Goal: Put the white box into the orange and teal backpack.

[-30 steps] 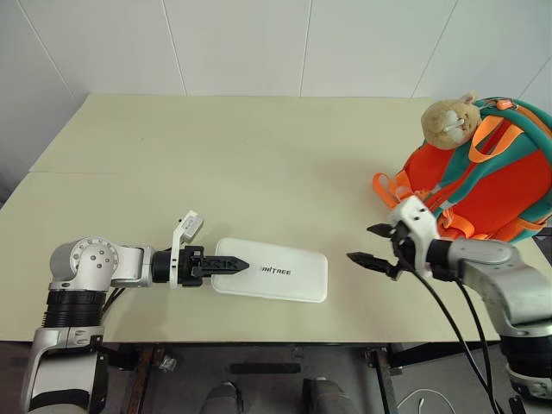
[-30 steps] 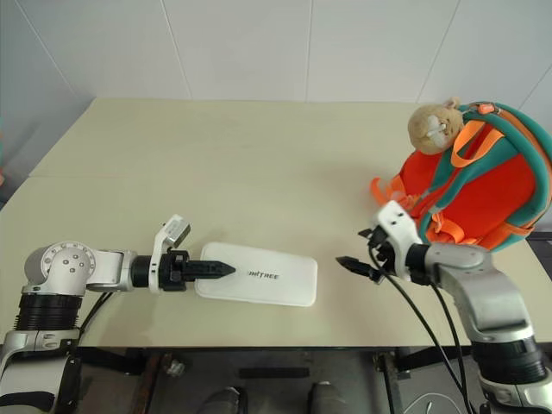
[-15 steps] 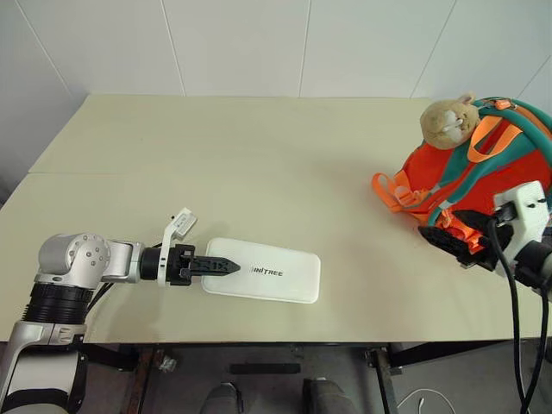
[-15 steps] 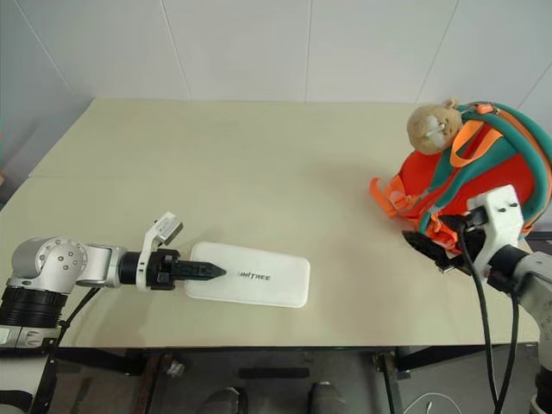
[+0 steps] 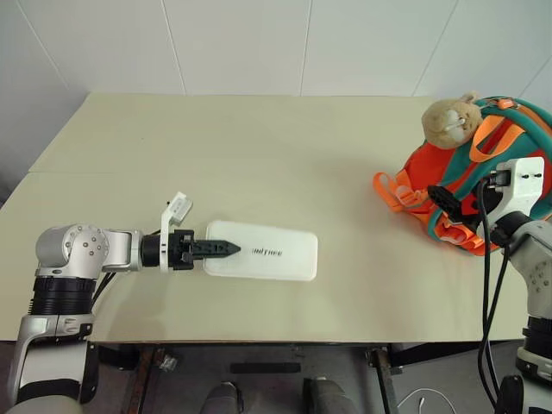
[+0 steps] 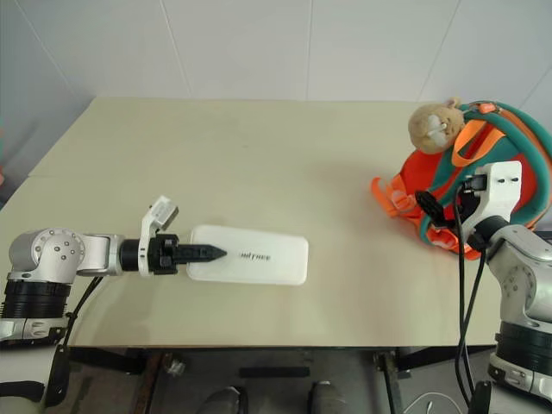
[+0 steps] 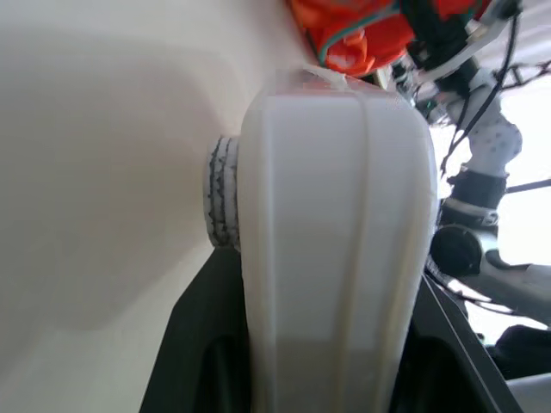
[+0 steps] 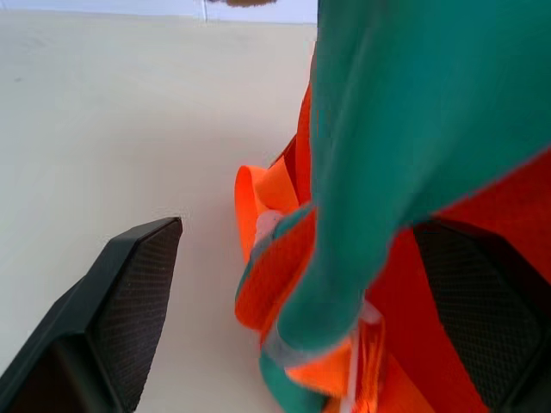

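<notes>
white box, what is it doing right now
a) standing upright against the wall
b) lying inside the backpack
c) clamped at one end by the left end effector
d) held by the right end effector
c: the left end effector is shut on the near end of the white box, as the left wrist view shows it between the fingers.

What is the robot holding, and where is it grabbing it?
The left gripper pinches the white box by its short end. The right gripper is open around a teal strap of the orange and teal backpack, not gripping.
</notes>
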### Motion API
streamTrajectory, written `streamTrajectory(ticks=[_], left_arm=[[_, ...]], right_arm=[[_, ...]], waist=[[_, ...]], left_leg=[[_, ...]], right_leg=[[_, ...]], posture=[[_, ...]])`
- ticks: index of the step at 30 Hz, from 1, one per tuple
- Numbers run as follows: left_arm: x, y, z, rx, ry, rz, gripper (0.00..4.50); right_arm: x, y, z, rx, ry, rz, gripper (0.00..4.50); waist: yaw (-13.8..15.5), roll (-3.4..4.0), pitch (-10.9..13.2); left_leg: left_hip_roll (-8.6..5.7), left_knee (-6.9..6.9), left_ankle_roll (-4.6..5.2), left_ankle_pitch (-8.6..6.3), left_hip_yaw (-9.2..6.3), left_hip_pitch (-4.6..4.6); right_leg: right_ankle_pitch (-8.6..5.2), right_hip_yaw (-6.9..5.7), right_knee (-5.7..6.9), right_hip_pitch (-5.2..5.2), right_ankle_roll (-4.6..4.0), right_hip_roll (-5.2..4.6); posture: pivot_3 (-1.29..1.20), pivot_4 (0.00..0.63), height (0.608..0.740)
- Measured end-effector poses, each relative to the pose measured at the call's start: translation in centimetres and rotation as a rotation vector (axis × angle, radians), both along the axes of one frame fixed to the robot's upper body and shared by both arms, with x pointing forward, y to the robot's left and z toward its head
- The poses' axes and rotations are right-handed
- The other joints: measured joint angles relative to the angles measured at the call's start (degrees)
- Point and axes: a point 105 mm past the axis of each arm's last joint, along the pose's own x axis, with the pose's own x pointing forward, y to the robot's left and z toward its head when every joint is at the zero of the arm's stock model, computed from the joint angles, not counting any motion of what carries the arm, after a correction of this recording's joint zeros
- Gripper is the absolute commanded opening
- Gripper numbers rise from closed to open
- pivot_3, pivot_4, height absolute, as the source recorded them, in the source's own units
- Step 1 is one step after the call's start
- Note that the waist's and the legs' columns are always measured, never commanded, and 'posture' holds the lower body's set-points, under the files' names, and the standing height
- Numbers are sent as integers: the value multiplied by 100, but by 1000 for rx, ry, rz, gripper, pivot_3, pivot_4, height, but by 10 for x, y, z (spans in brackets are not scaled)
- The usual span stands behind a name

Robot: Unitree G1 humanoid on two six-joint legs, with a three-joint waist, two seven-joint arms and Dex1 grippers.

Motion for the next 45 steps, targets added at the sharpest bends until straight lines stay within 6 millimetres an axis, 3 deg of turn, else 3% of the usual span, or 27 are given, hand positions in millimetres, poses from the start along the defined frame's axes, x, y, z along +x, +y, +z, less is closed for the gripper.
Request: streamTrajectory(ticks=[4,8,13,14,20,27,34,45], left_arm=[[7,3,21,-84,-70,56,1250],[12,16,30,-112,-105,142,1250],[23,34,42,-147,-143,254,1250],[24,37,45,-153,-151,268,1250],[34,62,62,-134,-209,370,1250],[44,81,83,-105,-283,427,1250],[48,90,86,-85,-304,435,1250],[48,96,95,-68,-343,423,1250]], right_arm=[[19,9,6,24,-45,-12,3258],[24,12,10,25,-49,-7,1874],[28,30,24,48,-73,71,147],[28,35,27,58,-81,92,0],[17,88,58,92,-149,318,0],[-19,157,71,106,-143,674,0],[-59,204,81,133,-135,969,0],[-125,223,79,58,-68,1322,0]], waist=[[1,0,0],[3,0,0],[-35,1,1],[-38,1,1],[-81,3,2],[-127,3,2],[-128,2,2],[-104,0,3]], left_leg=[[1,-2,-2,0,3,0],[2,-1,-3,-1,6,0],[4,-1,-6,1,8,2],[4,-1,-7,1,8,2],[4,-12,-9,1,10,0],[6,-34,-10,1,21,-25],[11,-12,-38,18,26,-94],[11,9,-2,-2,26,-97]], right_leg=[[0,2,1,-2,1,0],[0,2,0,-2,2,-2],[2,2,7,-5,4,-1],[2,2,8,-5,5,-1],[2,1,3,-13,5,-1],[2,4,13,-49,5,-1],[2,6,38,-121,5,0],[2,5,49,-119,5,-1]], posture=[[0,150,740],[0,150,740],[0,150,740],[0,150,740],[0,150,740],[0,150,740],[0,150,740],[0,150,740]])
